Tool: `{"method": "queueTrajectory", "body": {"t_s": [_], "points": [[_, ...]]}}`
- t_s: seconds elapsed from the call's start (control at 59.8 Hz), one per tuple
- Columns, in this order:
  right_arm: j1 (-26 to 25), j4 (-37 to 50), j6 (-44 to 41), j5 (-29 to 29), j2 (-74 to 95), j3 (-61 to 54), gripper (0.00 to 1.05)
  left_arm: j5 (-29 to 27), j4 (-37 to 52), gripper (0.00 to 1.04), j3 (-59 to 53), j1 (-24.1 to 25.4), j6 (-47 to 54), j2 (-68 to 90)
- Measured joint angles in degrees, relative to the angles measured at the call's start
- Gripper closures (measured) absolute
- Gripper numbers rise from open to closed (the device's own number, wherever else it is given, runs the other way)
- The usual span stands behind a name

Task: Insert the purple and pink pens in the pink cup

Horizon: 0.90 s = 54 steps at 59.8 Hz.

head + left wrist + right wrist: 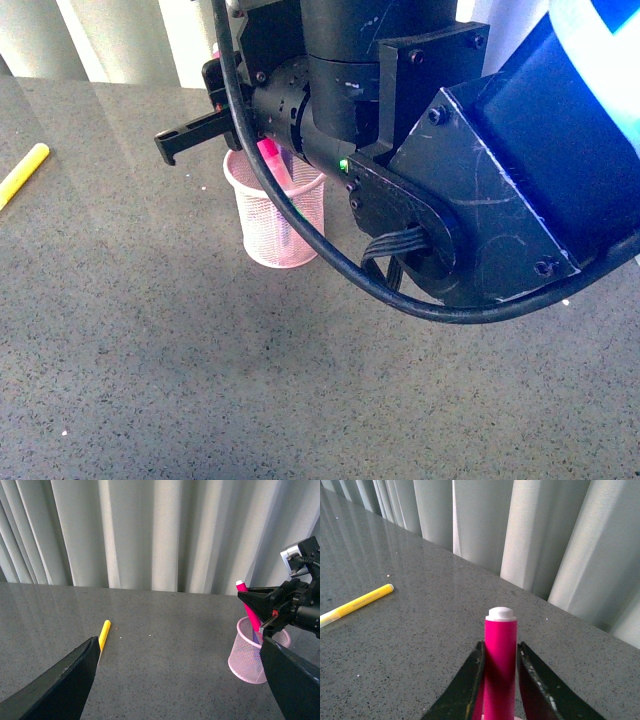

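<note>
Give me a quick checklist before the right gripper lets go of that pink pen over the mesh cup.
1. Right gripper shut on the magenta-pink marker pen: no, it is already opening.
2. Pen's lower end inside the light pink wire-mesh cup: ok; it leans against the rim.
3. Cup standing upright on the grey speckled table: ok.
4. Dark purple pen already in the cup: ok.
5. Left gripper open and apart from the cup: ok.
6. Yellow marker lying well away from the cup: ok.
</note>
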Motion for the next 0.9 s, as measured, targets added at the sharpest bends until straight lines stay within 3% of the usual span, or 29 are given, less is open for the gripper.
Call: {"method": "queueTrajectory", "body": {"t_s": [0.334, 0.435, 0.535, 0.685, 0.802, 0.903], "points": [[-0.92, -0.96, 1.29, 3.28, -1.99, -2.34, 0.22, 0.00, 0.00, 0.07, 0.00, 0.00, 0.00, 0.00], [-1.64, -2.62, 1.64, 7.89, -6.08, -4.46, 0.05, 0.00, 0.00, 0.07, 0.00, 0.00, 0.00, 0.00], [-3.19, -6.62, 2.91, 15.21, -11.82, -7.52, 0.08, 0.00, 0.00, 0.07, 0.02, 0.00, 0.00, 0.00], [-8.39, -20.13, 8.13, 26.71, -24.48, -16.09, 0.07, 0.00, 0.00, 0.07, 0.00, 0.00, 0.00, 0.00], [-11.43, -24.48, 9.55, 29.94, -32.33, -22.53, 0.07, -0.13, 0.00, 0.07, 0.02, 0.00, 0.00, 0.00], [-11.54, -24.46, 10.05, 29.46, -33.59, -22.77, 0.07, 0.09, 0.00, 0.07, 0.00, 0.00, 0.00, -0.02]]}}
